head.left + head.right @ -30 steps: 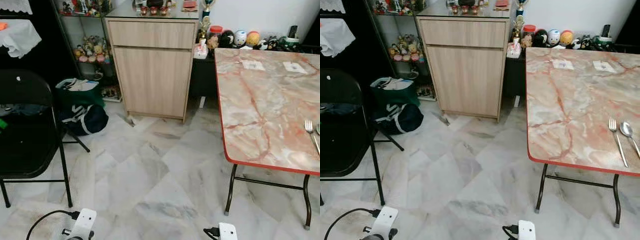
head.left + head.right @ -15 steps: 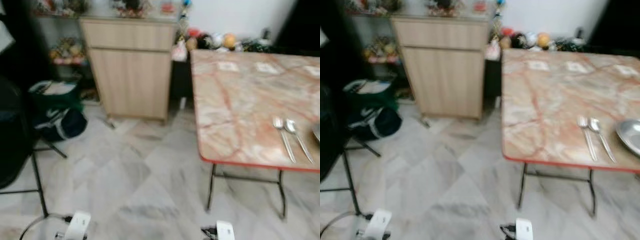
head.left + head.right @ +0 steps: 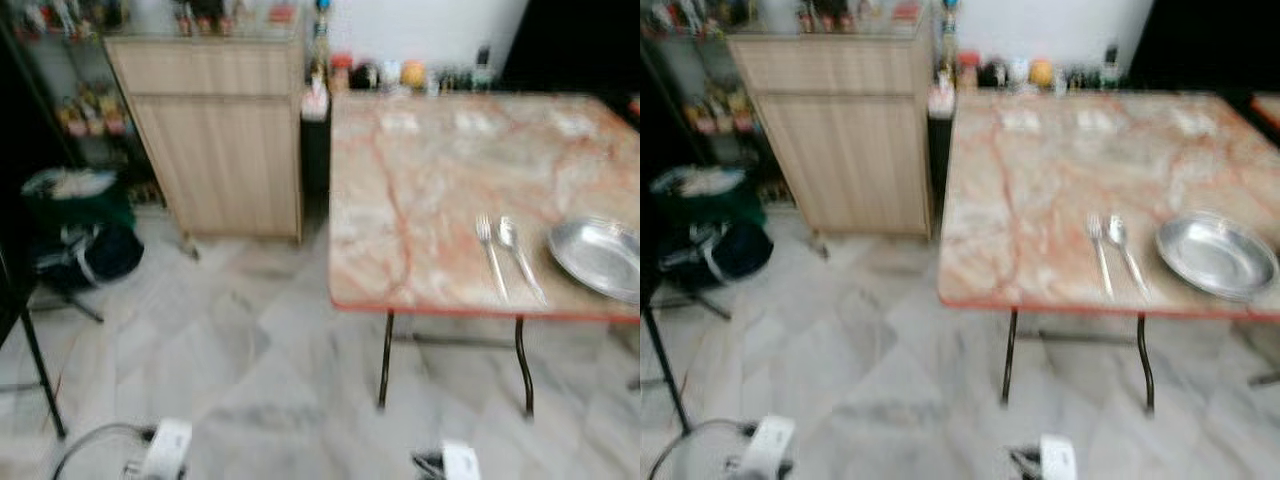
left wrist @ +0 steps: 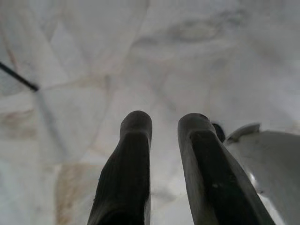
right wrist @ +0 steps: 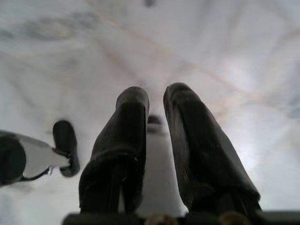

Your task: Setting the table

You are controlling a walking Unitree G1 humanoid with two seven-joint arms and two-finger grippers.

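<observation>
Since a second ago our head camera has swung right, so the whole scene slid left; the things themselves haven't moved, and a metal plate has come into frame. On the marble table the fork and spoon lie side by side, just left of the plate, all near the front edge. Both eye views are blurred, so we read this as mid-turn or mid-walk toward the table. Both arms hang low over the tiled floor: left gripper with fingers slightly parted and holding nothing, right gripper the same, a narrow gap and empty. Wooden cabinet stands just left of the table, dark bag on the floor beyond it. Risks as we see them: motion blur spoils our estimate of the cutlery position; the plate sits close to the edge, so a bump against the table on approach could shift it off.
</observation>
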